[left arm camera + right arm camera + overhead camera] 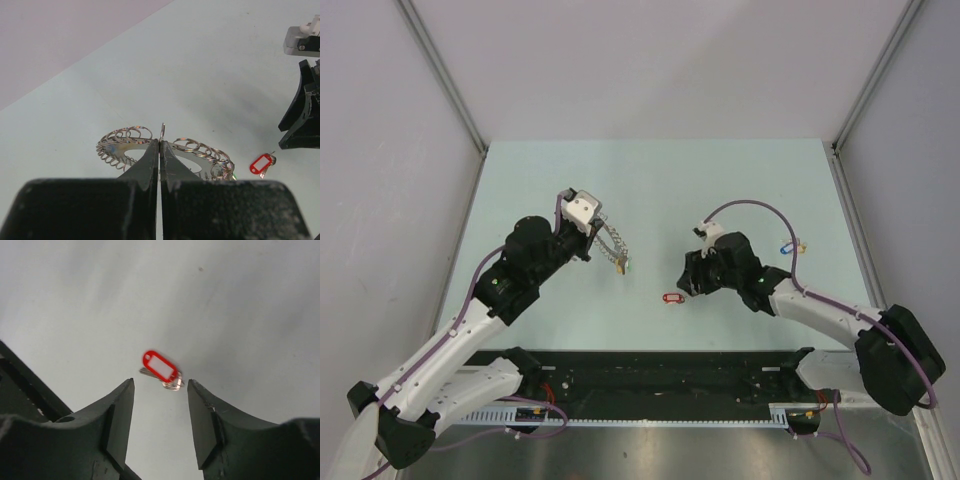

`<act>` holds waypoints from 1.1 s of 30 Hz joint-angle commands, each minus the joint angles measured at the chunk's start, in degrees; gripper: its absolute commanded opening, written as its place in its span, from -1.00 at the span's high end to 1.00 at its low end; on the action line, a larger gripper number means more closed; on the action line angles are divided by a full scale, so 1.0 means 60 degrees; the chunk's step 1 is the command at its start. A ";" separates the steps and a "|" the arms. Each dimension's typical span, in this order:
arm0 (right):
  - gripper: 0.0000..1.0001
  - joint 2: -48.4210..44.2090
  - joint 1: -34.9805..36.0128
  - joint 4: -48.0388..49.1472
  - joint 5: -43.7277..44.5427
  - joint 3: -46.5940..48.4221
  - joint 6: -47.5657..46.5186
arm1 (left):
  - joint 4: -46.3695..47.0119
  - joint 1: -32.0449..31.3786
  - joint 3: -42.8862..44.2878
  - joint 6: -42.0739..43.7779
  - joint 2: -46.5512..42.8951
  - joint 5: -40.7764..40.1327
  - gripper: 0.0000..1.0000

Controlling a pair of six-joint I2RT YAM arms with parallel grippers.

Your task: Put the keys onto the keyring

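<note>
My left gripper (160, 142) is shut on the keyring (197, 150), a floppy silvery loop of linked rings, and holds it above the table; the keyring also shows in the top view (613, 247), with a green and yellow key tag hanging at its low end (623, 266). A red-tagged key (161, 366) lies flat on the table just beyond my right gripper (160, 385), which is open and empty. The red key also shows in the top view (670, 297) and the left wrist view (262, 163). A blue-tagged key (786, 247) lies to the right.
The pale green table (650, 180) is walled by grey panels on left, back and right. A black rail (660, 375) with the arm bases runs along the near edge. My right gripper's dark body shows at the right of the left wrist view (302, 115).
</note>
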 commanded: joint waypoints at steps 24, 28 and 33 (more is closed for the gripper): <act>0.28 0.2118 -0.0644 0.0513 -0.1058 -0.0377 -0.1465 | 0.0754 0.0047 0.0078 0.0273 0.0092 -0.0003 0.99; 0.29 0.2411 -0.0600 0.0587 -0.1161 -0.0362 -0.1553 | 0.0768 0.0047 0.0092 0.0274 0.0136 -0.0018 0.99; 0.29 0.2543 -0.0571 0.0660 -0.1190 -0.0333 -0.1597 | 0.0754 0.0047 0.0092 0.0273 0.0151 0.0012 0.99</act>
